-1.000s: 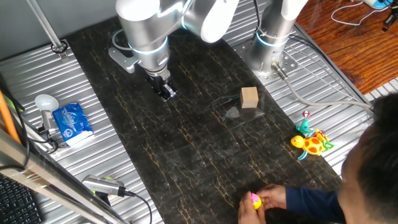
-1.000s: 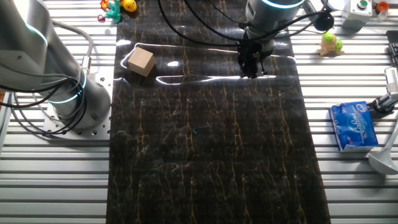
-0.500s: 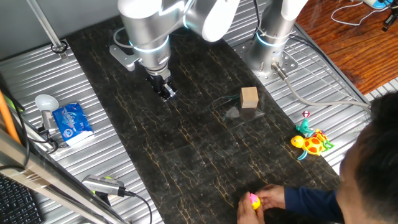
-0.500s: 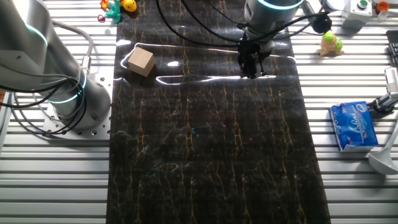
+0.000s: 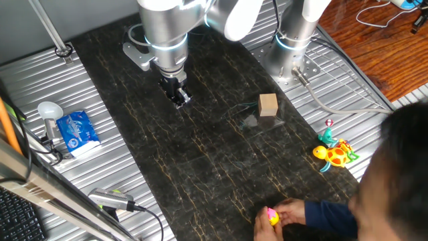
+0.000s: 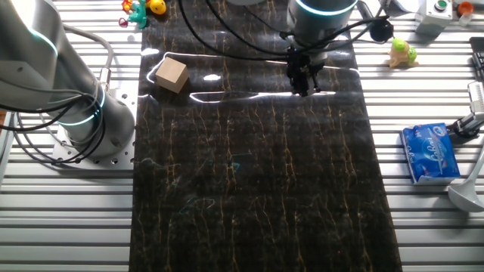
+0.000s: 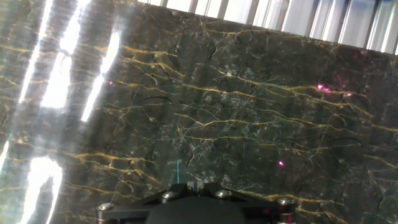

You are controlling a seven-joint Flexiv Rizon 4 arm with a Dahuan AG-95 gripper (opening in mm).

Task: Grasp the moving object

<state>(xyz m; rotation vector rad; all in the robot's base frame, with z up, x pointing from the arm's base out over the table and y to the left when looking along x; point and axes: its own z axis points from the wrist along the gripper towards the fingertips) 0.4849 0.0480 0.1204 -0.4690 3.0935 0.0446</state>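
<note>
The moving object (image 5: 273,215), a tiny pink-topped toy with yellow below, is held in a person's hand (image 5: 286,215) at the near edge of the dark marble mat in one fixed view. It does not show in the other fixed view or the hand view. My gripper (image 5: 178,98) hangs over the far part of the mat, far from the toy. Its fingers are together and hold nothing. It also shows in the other fixed view (image 6: 303,81) and at the bottom of the hand view (image 7: 194,185), which looks down on bare mat.
A tan wooden cube (image 5: 268,104) sits on the mat right of my gripper, also in the other fixed view (image 6: 172,75). A yellow-red-teal turtle toy (image 5: 336,152) lies on the ribbed table at right. A blue packet (image 5: 77,131) lies at left. A second arm's base (image 5: 292,50) stands at the back.
My gripper has stayed in place over the mat. The person's hand with the toy has barely moved.
</note>
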